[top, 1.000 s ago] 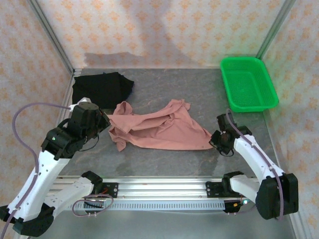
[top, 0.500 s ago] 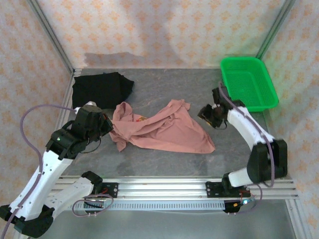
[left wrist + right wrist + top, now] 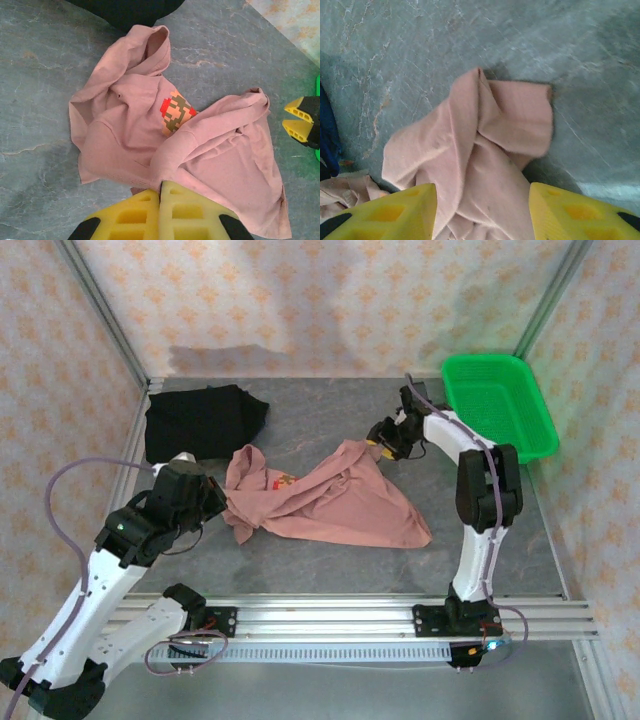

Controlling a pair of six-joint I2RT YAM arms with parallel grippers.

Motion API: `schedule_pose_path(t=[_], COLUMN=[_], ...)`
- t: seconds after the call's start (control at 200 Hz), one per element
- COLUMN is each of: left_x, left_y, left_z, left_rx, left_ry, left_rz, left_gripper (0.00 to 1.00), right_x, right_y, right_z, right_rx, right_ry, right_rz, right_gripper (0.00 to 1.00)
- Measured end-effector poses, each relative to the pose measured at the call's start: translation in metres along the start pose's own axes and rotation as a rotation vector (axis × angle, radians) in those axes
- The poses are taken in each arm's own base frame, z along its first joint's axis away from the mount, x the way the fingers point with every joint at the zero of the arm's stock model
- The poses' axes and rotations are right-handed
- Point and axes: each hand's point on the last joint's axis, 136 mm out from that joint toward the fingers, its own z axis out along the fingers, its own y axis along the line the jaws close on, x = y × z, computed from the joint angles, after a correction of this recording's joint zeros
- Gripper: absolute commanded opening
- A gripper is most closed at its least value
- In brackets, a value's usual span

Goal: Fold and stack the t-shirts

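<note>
A: Shirts, where?
B: The pink t-shirt (image 3: 330, 505) lies crumpled mid-table (image 3: 330, 410). Its chest print (image 3: 175, 112) faces up, with one edge tucked under a fold. The black t-shirt (image 3: 203, 420) is bunched in the far left corner, just beside the pink one's upper-left lump. Touching or not, can't tell.
A: Left gripper?
B: The left gripper (image 3: 160, 186) is at the pink shirt's left side. Its yellow fingers (image 3: 195, 210) are pressed together with no gap, and the cloth edge is pinched at the tips.
A: Right one?
B: The right gripper (image 3: 480, 197) is at the shirt's far right corner. Its jaws are spread wide and a bunched corner of cloth lies between the two fingers, nothing clamped. Whether the tips touch the table, can't tell.
A: Anything else?
B: A green mesh basket (image 3: 497, 405) sits in the far right corner, near the right gripper and apart from both shirts.
</note>
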Motion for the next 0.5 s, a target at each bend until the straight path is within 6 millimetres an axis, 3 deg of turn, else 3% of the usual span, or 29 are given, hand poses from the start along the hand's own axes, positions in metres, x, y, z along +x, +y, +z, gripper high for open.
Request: schedule_pose_path(t=[0.205, 0.26, 0.33, 0.375, 0.5], left_x=[0.002, 0.002, 0.002, 0.002, 0.000], left_y=[0.003, 0.003, 0.003, 0.003, 0.005], left_z=[0.003, 0.003, 0.004, 0.005, 0.005], left_rx=[-0.011, -0.011, -0.013, -0.016, -0.027], left_ry=[0.004, 0.004, 0.006, 0.007, -0.001], left_rz=[0.002, 0.003, 0.005, 0.011, 0.019], left_gripper=[0.00, 0.00, 0.00, 0.00, 0.00], right_x=[-0.010, -0.012, -0.015, -0.019, -0.027], right_y=[0.008, 0.009, 0.009, 0.010, 0.009], right_z=[0.028, 0.035, 0.042, 0.044, 0.042], right_rx=[-0.009, -0.007, -0.006, -0.004, 0.012], right_ry=[0.017, 0.020, 0.020, 0.014, -0.024], right_rz=[0.002, 0.006, 0.018, 0.022, 0.033], right_gripper=[0.45, 0.36, 0.13, 0.04, 0.00])
